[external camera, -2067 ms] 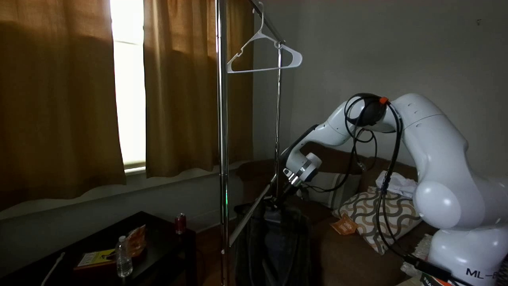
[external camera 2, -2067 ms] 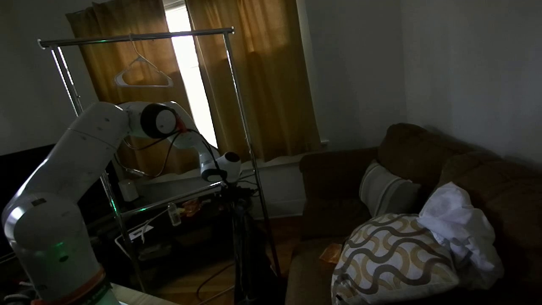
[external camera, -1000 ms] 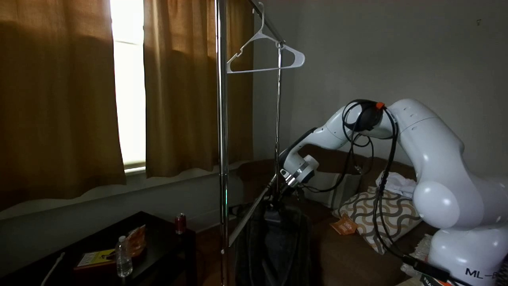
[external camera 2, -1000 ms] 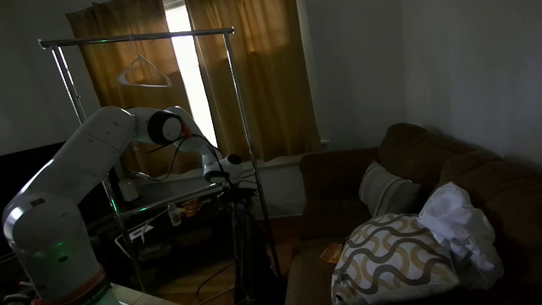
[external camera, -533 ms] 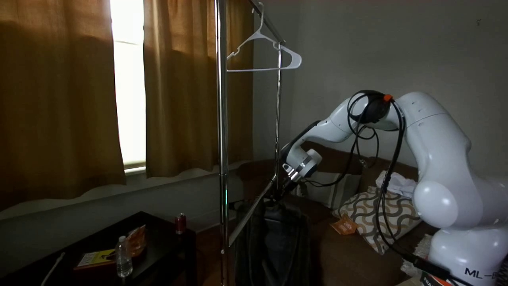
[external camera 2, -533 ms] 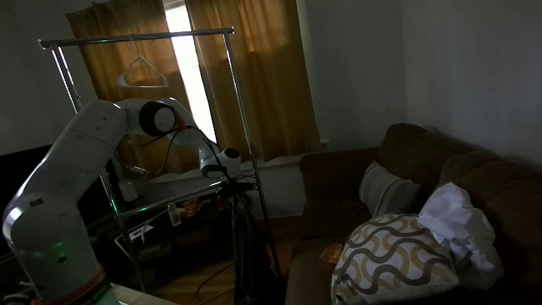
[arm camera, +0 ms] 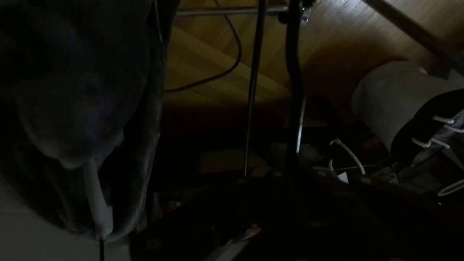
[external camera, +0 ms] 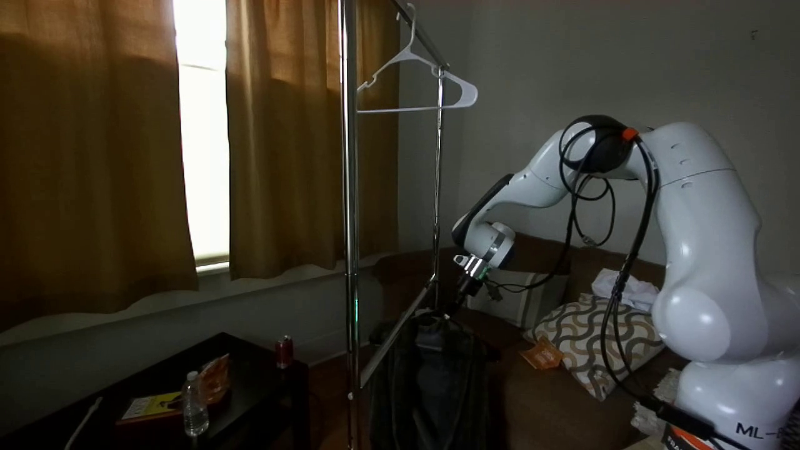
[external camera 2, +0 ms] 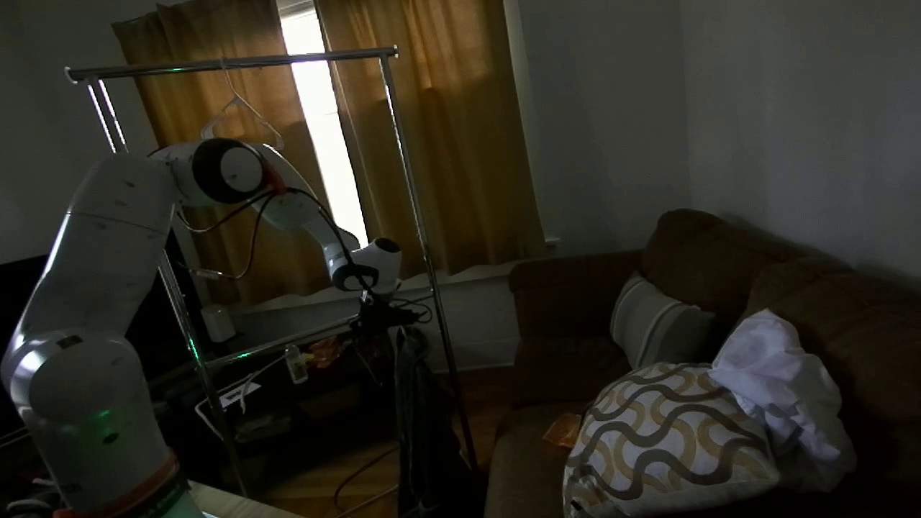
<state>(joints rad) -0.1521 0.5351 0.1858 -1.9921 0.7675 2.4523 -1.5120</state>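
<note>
A dark grey garment (external camera: 431, 375) hangs by the lower crossbar of the rack, seen also as a narrow dark shape (external camera 2: 421, 424) in an exterior view. Its folds (arm camera: 79, 90) fill the left of the wrist view, with a pale hanger-like strip (arm camera: 97, 199) inside. Just above and beside the garment's top is my gripper (external camera: 452, 306), pointing down and shut. In the wrist view the fingers are very dark; nothing held between them can be made out. A thin rod (arm camera: 253, 72) and a thicker dark bar (arm camera: 294, 47) run up from near the fingertips.
A chrome rack (external camera: 350, 250) carries a white hanger (external camera: 469, 94) on its top rail. A low dark table (external camera: 250, 350) bears a water bottle (external camera: 195, 406) and a red can (external camera: 284, 352). The brown couch (external camera 2: 575, 324) holds pillows. A roped basket (arm camera: 391, 101) stands below.
My arm has risen and drawn back toward its base, taking the gripper up off the garment's top. The garment stays in place. The white hanger above sways slightly.
</note>
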